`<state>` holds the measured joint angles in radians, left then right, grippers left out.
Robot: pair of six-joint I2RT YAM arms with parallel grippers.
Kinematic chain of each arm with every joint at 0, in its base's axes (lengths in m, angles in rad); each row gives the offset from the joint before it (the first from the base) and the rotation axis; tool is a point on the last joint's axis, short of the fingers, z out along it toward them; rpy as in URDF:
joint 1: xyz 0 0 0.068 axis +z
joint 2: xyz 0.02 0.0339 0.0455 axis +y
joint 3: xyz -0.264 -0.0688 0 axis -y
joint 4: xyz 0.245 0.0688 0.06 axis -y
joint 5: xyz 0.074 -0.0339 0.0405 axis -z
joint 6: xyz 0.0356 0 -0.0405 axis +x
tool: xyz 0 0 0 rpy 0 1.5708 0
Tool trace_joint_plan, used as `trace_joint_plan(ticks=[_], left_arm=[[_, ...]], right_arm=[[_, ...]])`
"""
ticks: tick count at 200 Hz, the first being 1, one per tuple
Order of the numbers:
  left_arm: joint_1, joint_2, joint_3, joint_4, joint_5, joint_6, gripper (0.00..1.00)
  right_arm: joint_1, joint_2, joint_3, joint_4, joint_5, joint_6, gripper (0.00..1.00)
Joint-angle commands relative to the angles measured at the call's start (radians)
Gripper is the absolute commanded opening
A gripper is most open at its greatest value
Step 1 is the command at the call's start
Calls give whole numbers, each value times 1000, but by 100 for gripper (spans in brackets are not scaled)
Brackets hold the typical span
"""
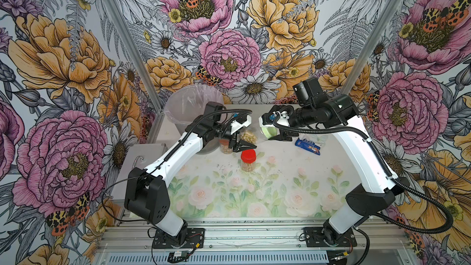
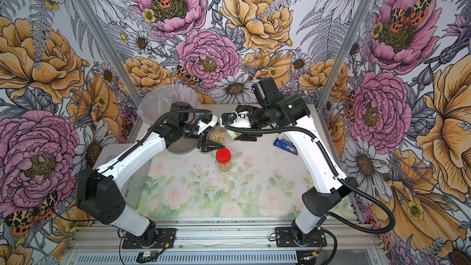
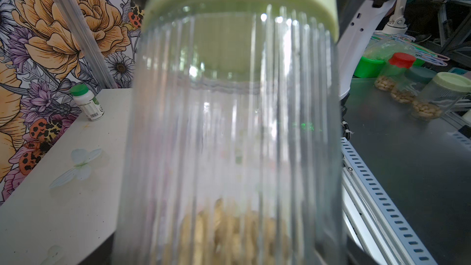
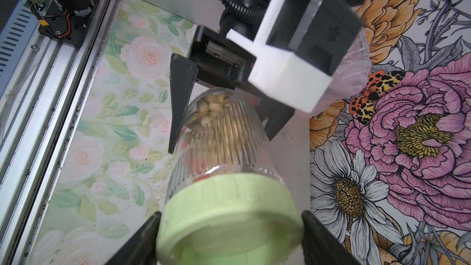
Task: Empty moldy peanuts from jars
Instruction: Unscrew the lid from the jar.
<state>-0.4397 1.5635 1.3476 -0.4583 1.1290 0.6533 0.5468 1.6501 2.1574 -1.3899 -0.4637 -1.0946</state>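
The left fingers (image 4: 181, 98) pinch a clear jar (image 4: 229, 144) of peanuts (image 4: 211, 109); the right fingers (image 4: 321, 240) pinch its green lid (image 4: 229, 212) above the table (image 4: 114, 123).

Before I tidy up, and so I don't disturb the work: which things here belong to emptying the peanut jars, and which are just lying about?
Job: green-lidded jar, held by left gripper and right gripper; its peanuts; red-lidded jar; third jar, half hidden; lined bucket, likely the dump spot.
Lying about: blue packet; white bottle.
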Motion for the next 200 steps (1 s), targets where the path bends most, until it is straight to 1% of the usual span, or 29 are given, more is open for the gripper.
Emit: trace_joint_plan(ticks=[1,44,65,90,115,135,150,162,200], left_arm=[[-10,4,-5,-4,75,-27,1],[11,10,-8,-3,191,-14,1],[19,7,-11,-3,255,2,1],[26,13,-13,-4,258,-4,1],[42,18,-22,-6,296,6,0],[50,9,-29,-4,294,4,0],[69,0,-34,-5,335,9,0],[75,-7,-37,-6,353,12,0],[84,-14,-44,-5,343,9,0]], right_arm=[[81,-32,18,124,-204,-85,72],[82,-69,-9,122,-259,-109,72],[82,-87,-31,108,-247,-155,72],[80,-92,-33,94,-213,-166,72],[76,-99,-66,95,-201,-164,71],[76,-113,-94,96,-184,-163,70],[75,-130,-113,95,-157,-166,71],[68,-141,-127,94,-158,-168,70],[44,-149,-162,91,-198,-158,70]])
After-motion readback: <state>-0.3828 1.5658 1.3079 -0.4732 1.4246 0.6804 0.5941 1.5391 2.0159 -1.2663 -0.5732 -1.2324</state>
